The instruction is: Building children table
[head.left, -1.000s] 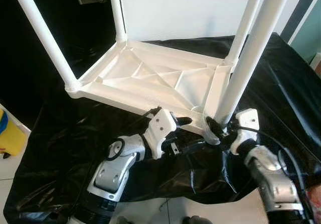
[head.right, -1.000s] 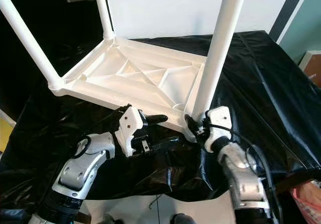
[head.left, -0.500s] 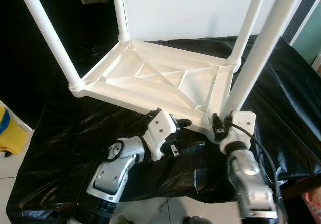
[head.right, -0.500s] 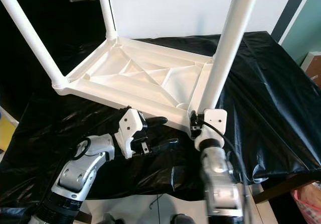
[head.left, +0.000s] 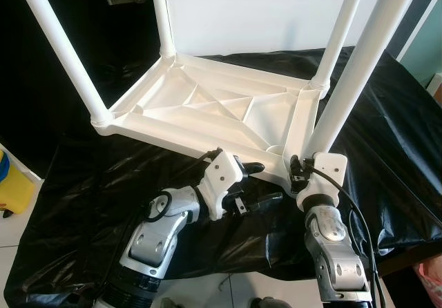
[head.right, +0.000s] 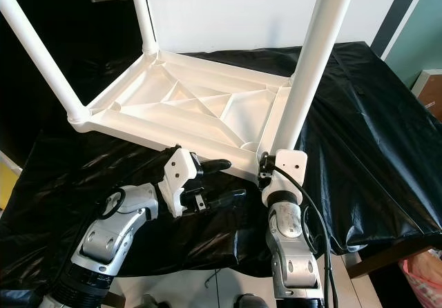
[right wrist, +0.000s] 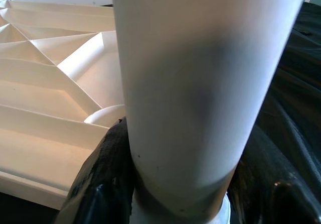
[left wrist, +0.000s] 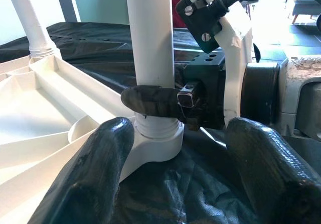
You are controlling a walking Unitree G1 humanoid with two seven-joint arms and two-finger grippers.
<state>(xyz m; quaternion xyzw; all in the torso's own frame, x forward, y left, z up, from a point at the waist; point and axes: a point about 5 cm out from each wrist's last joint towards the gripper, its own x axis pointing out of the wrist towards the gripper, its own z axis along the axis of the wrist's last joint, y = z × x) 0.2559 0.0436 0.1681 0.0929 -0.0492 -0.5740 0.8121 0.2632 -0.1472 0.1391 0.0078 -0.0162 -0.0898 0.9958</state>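
Seating the last table leg (head.right: 307, 66) in its corner socket (left wrist: 156, 142)
Right gripper (left wrist: 173, 102) fingers clasp the leg base; left gripper (head.right: 224, 181) waits wide, alongside. Twist squarely, pressing down.

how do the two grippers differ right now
The right gripper has its jaws shut around the base of the near table leg, just above its socket; the left gripper holds nothing, jaws open beside the tabletop's near edge. The right gripper points nearly level at the leg, while the left gripper lies low over the black sheet, reaching sideways. Both have black fingers and sit at the same near corner of the upturned table.
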